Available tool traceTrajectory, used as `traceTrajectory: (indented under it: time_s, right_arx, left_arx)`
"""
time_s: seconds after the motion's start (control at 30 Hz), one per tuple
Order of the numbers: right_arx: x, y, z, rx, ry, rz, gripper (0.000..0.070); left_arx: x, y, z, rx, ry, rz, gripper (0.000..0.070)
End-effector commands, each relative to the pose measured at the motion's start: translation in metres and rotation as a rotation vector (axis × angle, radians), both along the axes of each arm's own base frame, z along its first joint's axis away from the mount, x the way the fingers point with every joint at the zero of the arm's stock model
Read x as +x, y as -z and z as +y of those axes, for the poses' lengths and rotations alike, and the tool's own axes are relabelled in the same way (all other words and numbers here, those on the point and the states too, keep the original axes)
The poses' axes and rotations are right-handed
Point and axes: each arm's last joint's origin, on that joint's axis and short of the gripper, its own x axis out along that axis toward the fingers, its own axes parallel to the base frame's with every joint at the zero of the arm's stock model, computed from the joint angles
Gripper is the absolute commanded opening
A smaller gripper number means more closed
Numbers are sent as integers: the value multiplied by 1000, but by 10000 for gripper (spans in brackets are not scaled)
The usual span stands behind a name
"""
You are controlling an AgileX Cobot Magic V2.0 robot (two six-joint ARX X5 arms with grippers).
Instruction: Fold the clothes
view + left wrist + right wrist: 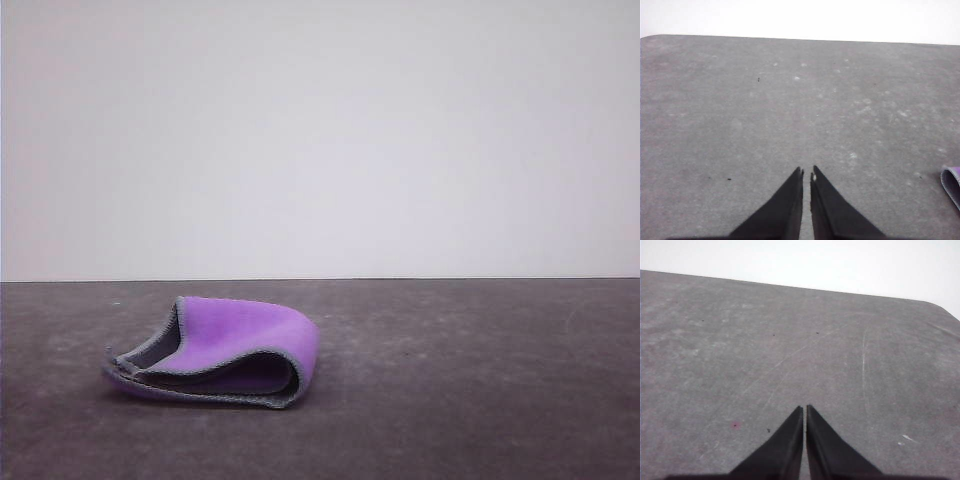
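The clothes (225, 350) are one small thick cloth lying folded over on the dark table, left of centre in the front view. Its purple face is outward, with grey stitched edging and a darker purple inner face showing at the open left side. A corner of the clothes (952, 184) shows at the edge of the left wrist view, well off to the side of the fingers. My left gripper (807, 171) is shut, hovering over bare table with nothing held. Over bare table too, my right gripper (804, 407) is shut and empty.
The dark grey table (480, 380) runs to a far edge against a plain white wall (320, 130). A rounded table corner (940, 307) shows in the right wrist view. Faint scratches and specks mark the surface.
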Motion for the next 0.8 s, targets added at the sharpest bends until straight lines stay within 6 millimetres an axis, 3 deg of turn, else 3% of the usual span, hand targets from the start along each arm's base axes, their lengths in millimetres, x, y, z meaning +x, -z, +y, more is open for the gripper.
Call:
traceTrajectory:
  time_s: [0.0, 0.77]
  right_arx:
    - [0, 0, 0, 17, 8, -9, 7]
    - [0, 0, 0, 17, 8, -9, 7]
  left_arx:
    - [0, 6, 0, -7, -2, 32, 16]
    - [0, 6, 0, -7, -2, 32, 16]
